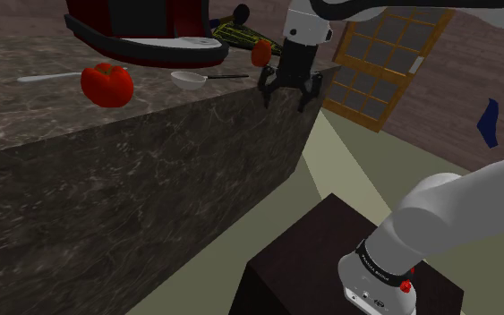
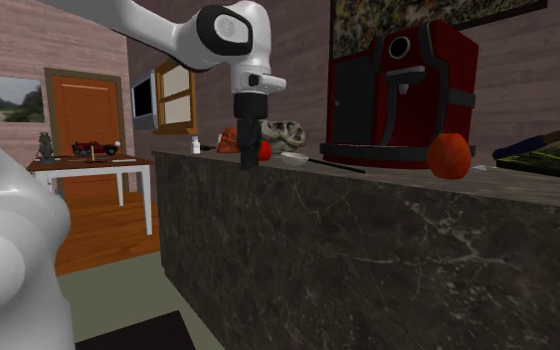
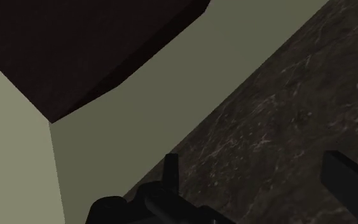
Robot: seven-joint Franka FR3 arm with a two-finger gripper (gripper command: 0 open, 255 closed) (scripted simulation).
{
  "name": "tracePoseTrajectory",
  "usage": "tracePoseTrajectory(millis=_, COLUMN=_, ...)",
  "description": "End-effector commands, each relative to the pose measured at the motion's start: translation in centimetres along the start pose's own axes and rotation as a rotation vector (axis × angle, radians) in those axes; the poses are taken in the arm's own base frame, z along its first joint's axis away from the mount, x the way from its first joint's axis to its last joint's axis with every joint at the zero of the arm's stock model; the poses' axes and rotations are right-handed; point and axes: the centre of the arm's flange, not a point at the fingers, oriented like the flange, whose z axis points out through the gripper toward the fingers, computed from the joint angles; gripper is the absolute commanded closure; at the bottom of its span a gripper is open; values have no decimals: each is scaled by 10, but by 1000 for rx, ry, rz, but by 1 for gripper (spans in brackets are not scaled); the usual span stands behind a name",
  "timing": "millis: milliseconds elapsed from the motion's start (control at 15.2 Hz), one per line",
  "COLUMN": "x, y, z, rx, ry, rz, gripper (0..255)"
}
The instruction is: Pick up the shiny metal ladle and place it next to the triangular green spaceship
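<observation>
Dark marbled bench [image 1: 106, 170] carries a red coffee machine [image 2: 397, 89]. In front of that machine my gripper [image 1: 287, 100] hangs spread and empty. The ladle [image 1: 189, 79] lies untouched just before the machine. Grasp, carry and placing are all left, I judge.

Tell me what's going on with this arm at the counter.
The white arm's black two-finger gripper hangs open and empty at the edge of the dark marbled counter. The ladle with a pale bowl and thin dark handle lies untouched on the countertop in front of the red coffee machine. It sits between the gripper and a red rounded object in the shoulder view. The pick-up has not begun yet.
</observation>
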Motion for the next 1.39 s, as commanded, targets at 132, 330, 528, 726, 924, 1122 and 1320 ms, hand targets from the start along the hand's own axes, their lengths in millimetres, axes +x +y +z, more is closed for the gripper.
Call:
tracePoseTrajectory(millis=132, x=17, y=-45, z=-4, rx=16, ry=31, rz=177, gripper=0)
tracePoseTrajectory(millis=330, x=35, y=-77, z=-9, rx=28, ry=55, rz=304, gripper=0)
tracePoseTrajectory(millis=528, x=57, y=-106, z=-15, rx=39, ry=78, rz=431, gripper=0)
tracePoseTrajectory(millis=726, x=82, y=-132, z=-22, rx=50, ry=102, rz=559, gripper=0)
tracePoseTrajectory(millis=924, x=109, y=-155, z=-30, rx=61, ry=126, rz=686, gripper=0)
tracePoseTrajectory(millis=1122, x=138, y=-172, z=-38, rx=71, ry=148, rz=806, gripper=0)
tracePoseTrajectory(millis=1320, x=141, y=-173, z=-22, rx=71, ry=148, rz=806, gripper=0)
